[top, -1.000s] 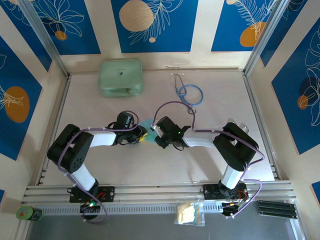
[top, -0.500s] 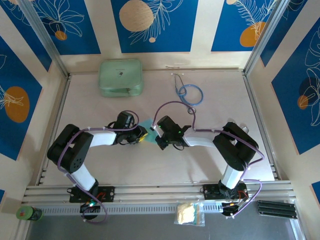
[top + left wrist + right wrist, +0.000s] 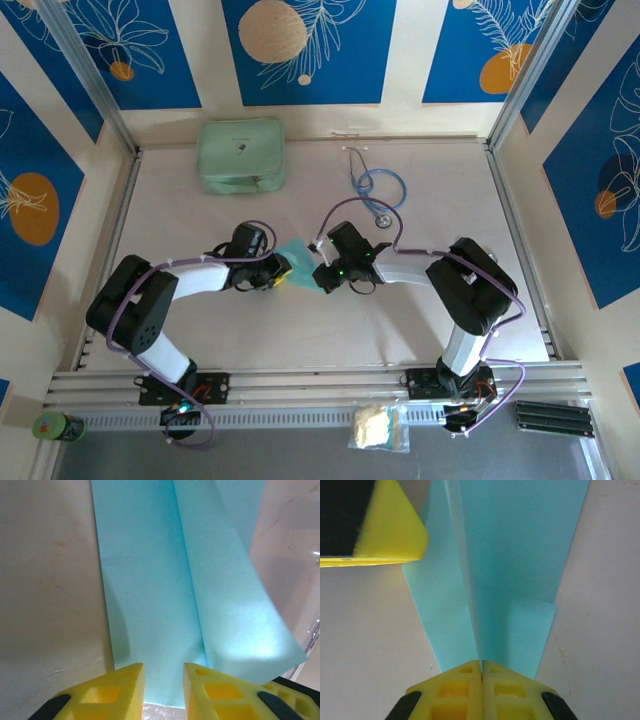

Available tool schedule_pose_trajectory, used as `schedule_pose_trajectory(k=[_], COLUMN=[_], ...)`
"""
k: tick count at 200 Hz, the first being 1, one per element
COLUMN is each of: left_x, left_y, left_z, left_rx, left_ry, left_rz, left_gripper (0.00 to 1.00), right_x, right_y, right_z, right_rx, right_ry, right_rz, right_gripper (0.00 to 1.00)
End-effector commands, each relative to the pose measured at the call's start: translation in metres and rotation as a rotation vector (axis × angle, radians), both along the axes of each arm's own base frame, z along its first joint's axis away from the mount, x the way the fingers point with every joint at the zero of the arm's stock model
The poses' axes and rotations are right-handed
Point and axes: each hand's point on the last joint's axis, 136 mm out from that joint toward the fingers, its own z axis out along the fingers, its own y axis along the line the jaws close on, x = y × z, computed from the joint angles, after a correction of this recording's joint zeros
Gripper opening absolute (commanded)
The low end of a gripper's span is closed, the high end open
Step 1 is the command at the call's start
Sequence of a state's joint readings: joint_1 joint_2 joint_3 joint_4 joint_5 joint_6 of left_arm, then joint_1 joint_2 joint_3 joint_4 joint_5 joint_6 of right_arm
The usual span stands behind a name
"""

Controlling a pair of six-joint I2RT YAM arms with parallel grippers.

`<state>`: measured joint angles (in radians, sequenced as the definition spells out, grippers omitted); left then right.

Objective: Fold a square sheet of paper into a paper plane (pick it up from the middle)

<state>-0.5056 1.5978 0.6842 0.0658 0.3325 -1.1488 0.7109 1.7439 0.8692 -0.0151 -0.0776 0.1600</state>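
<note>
At the near edge of the table (image 3: 300,330), bare board lies open between the two arm bases and mid-table, where both grippers meet over the blue paper (image 3: 297,254). The right gripper (image 3: 481,677) is clamped tight on the paper's raised centre crease, with folded layers spreading to either side. Opposite it, the left gripper (image 3: 164,690) stands partly apart. The paper's near edge lies in the gap, and neither finger visibly pinches it. In the right wrist view, one of the left gripper's yellow fingers (image 3: 385,530) sits just beside the paper's edge. Beyond, well apart from the paper, a mint-green case (image 3: 240,155) and a stethoscope (image 3: 378,188) rest near the back wall, with open board on both flanks.
</note>
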Motion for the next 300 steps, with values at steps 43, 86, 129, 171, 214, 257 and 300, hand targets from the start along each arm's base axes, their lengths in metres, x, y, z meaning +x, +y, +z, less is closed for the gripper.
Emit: schedule_pose_trajectory(k=[43,86,129,171,214,257,300], left_x=[0.008,0.011,0.012,0.010,0.010,0.004,-0.001], left_y=[-0.011,-0.018,-0.022,-0.025,-0.028,-0.023,-0.017], left_z=[0.020,0.023,0.018,0.012,0.006,-0.005,-0.013], left_rx=[-0.040,-0.076,-0.088,-0.082,-0.084,-0.053,-0.025], left_ry=[-0.077,-0.093,-0.084,-0.071,-0.049,-0.001,0.032], left_rz=[-0.036,-0.053,-0.069,-0.077,-0.082,-0.062,-0.045], left_gripper=[0.27,0.27,0.29,0.29,0.32,0.34,0.33], right_x=[-0.009,-0.009,-0.007,-0.005,-0.004,-0.002,-0.002], right_y=[0.008,0.010,0.009,0.007,0.007,0.004,0.003], right_z=[-0.002,-0.004,-0.003,-0.001,0.000,0.001,0.017], right_rx=[0.101,0.131,0.180,0.206,0.200,0.153,0.108], right_ry=[0.161,0.228,0.291,0.314,0.309,0.266,0.171], right_rz=[-0.005,-0.023,-0.047,-0.062,-0.063,-0.065,-0.056], right_gripper=[0.03,0.03,0.03,0.04,0.05,0.10,0.24])
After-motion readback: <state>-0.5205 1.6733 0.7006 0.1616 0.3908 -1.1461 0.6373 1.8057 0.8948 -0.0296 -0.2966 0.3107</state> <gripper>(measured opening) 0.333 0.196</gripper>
